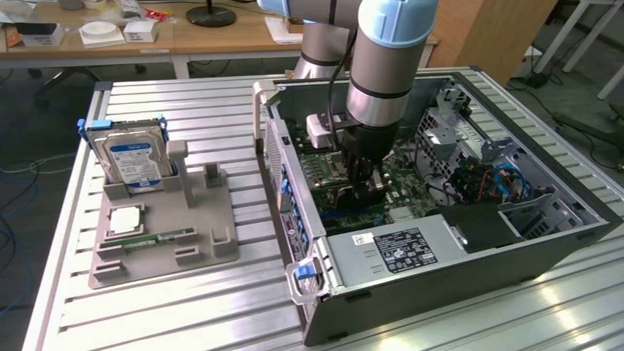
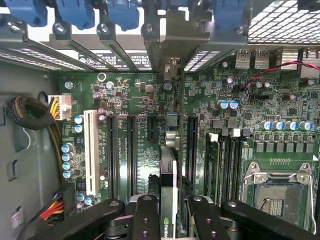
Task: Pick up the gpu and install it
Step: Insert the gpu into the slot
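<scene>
Install step I reckon: gripper pinches the gpu edge-down over the motherboard inside the case, bracket by the rear slot covers, so seating needs a dead-straight push.

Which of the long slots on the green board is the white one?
The white slot beside the small blue-topped cylinders, closest to the yellow-and-black wire bundle. All the other long slots are black, except a blue one by the gripper.
</scene>
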Available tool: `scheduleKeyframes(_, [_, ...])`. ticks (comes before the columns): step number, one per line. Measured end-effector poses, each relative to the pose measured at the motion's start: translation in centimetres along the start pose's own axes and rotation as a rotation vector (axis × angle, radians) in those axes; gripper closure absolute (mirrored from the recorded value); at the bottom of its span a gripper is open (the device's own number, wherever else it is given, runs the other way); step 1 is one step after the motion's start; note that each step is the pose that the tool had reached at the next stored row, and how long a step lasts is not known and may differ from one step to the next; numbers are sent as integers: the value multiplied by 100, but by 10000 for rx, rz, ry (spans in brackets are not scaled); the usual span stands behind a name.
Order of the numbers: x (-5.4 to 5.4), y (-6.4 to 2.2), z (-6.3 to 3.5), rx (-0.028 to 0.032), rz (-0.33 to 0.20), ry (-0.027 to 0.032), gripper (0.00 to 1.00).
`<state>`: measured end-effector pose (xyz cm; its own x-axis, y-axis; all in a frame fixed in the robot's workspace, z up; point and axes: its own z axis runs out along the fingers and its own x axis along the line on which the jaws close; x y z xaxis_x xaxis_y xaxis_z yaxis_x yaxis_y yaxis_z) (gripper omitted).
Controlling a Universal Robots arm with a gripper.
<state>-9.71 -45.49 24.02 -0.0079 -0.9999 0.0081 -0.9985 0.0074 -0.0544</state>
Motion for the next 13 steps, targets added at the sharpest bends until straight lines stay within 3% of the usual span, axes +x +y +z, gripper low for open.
scheduleKeyframes(13, [0, 12, 31, -1, -1, 3, 74])
